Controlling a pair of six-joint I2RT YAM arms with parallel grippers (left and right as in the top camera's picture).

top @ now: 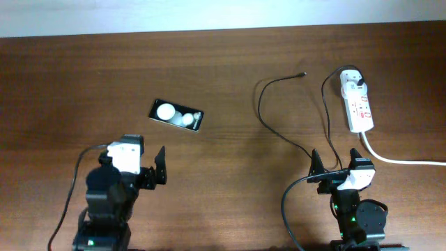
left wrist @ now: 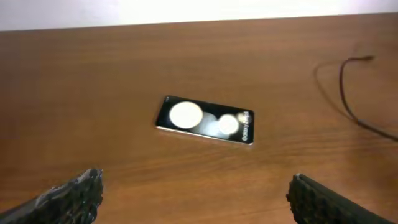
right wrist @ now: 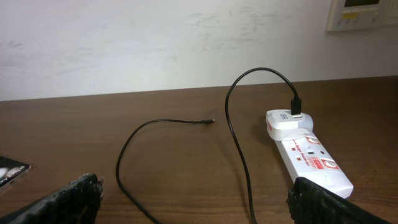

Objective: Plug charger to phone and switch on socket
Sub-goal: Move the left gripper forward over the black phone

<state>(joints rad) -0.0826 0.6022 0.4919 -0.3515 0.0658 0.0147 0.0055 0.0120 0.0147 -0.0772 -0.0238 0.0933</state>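
The black phone [top: 176, 115] lies flat left of centre, with two round white reflections; it also shows in the left wrist view [left wrist: 205, 119]. The thin black charger cable [top: 268, 118] loops across the table, its free tip [top: 303, 73] lying bare; its white adapter [top: 352, 81] sits plugged in the far end of the white socket strip [top: 359, 108]. In the right wrist view the cable [right wrist: 233, 134], adapter [right wrist: 287, 124] and strip [right wrist: 314, 163] show. My left gripper [top: 155, 171] is open and empty, near of the phone. My right gripper [top: 333, 171] is open and empty, near of the strip.
A thick white cord [top: 401, 160] leaves the strip's near end and runs off to the right. The wooden table [top: 230, 188] ends at a white wall at the back [right wrist: 186, 37]. The arms' black cables hang at the front edge.
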